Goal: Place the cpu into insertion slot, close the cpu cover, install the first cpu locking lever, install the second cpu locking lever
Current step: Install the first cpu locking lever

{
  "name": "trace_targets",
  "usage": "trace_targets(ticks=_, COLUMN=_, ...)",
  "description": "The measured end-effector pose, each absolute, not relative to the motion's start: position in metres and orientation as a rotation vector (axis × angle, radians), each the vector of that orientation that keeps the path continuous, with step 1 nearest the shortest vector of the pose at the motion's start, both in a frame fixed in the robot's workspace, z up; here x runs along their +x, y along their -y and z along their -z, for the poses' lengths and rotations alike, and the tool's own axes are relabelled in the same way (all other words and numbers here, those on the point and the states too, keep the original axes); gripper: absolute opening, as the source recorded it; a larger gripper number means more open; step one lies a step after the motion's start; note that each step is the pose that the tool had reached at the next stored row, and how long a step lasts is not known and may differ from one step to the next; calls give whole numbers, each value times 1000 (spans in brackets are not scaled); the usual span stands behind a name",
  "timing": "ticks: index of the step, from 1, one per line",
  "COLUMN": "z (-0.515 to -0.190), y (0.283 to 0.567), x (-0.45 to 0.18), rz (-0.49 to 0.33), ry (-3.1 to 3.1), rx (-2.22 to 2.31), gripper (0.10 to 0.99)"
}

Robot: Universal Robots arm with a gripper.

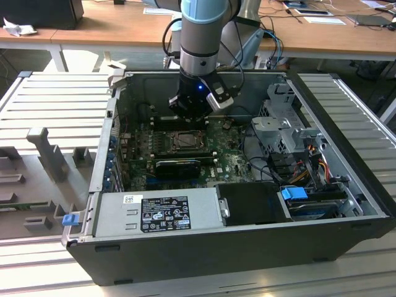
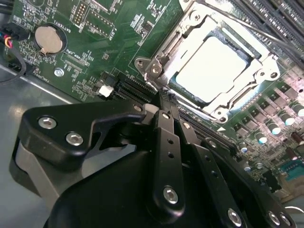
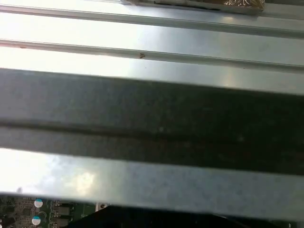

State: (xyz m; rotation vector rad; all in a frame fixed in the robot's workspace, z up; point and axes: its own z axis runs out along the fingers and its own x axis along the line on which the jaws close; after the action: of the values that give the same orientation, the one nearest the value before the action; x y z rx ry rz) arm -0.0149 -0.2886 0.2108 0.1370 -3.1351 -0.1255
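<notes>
While the gripper (image 1: 193, 114) hangs over the slot (image 1: 185, 141) in the exterior view, its fingers' state can't be told there. From the second wrist view, the fingers (image 2: 167, 124) look pressed together, empty, near the cover (image 2: 190, 34); the cpu (image 2: 213, 66) sits in the slot, light, stiff and fragile, best held by its edges.

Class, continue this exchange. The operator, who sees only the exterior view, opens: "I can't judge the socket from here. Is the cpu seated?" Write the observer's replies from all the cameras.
Observer: Yes. In the second wrist view the cpu lies flat inside the insertion slot.
Operator: And the cpu cover?
Observer: The cpu cover is down, and its metal frame surrounds the cpu, which shows through the window.
Operator: Where is the gripper?
Observer: The gripper has its tip right at a corner of the cover.
</notes>
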Motion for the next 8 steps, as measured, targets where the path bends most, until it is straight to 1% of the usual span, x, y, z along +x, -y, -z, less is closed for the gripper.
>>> trace_targets(ticks=8, z=-211, y=293, x=-15, rz=126, ry=3135, rx=137, gripper=106)
